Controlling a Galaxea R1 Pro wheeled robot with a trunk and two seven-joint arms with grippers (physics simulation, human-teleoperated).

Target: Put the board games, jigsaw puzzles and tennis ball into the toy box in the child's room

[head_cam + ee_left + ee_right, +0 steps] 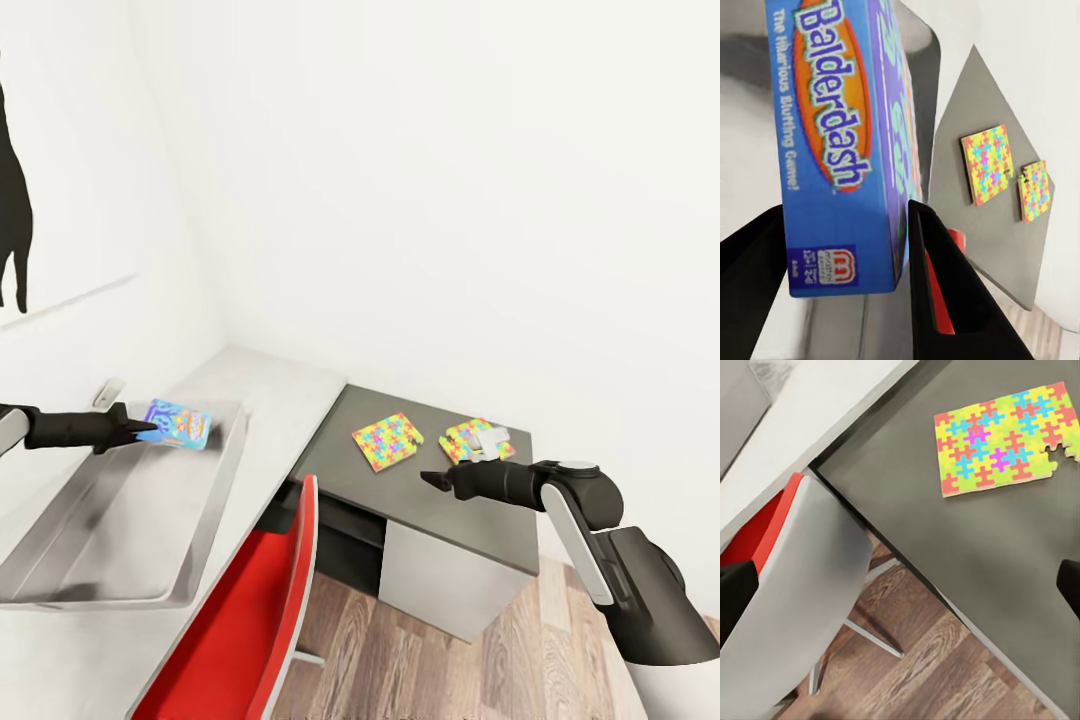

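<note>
Over the open toy box (60,560) at the bench's left end, the left claw (143,428) grips a board game (180,424); release is due next. Right claw (432,480), open, hovers near two jigsaw puzzles (388,441).

Pretty clearly a kid's bedroom or playroom in a home. There's a dark grey table (345,460) in the middle of the head view with two bright jigsaw puzzles (388,441) on it, a Balderdash board game (178,424) at centre left, a red chair (255,610) at the bottom, wood flooring (450,670) lower right, plain white walls (450,180), plus a black animal silhouette (12,200) on the wall upper left.
</note>
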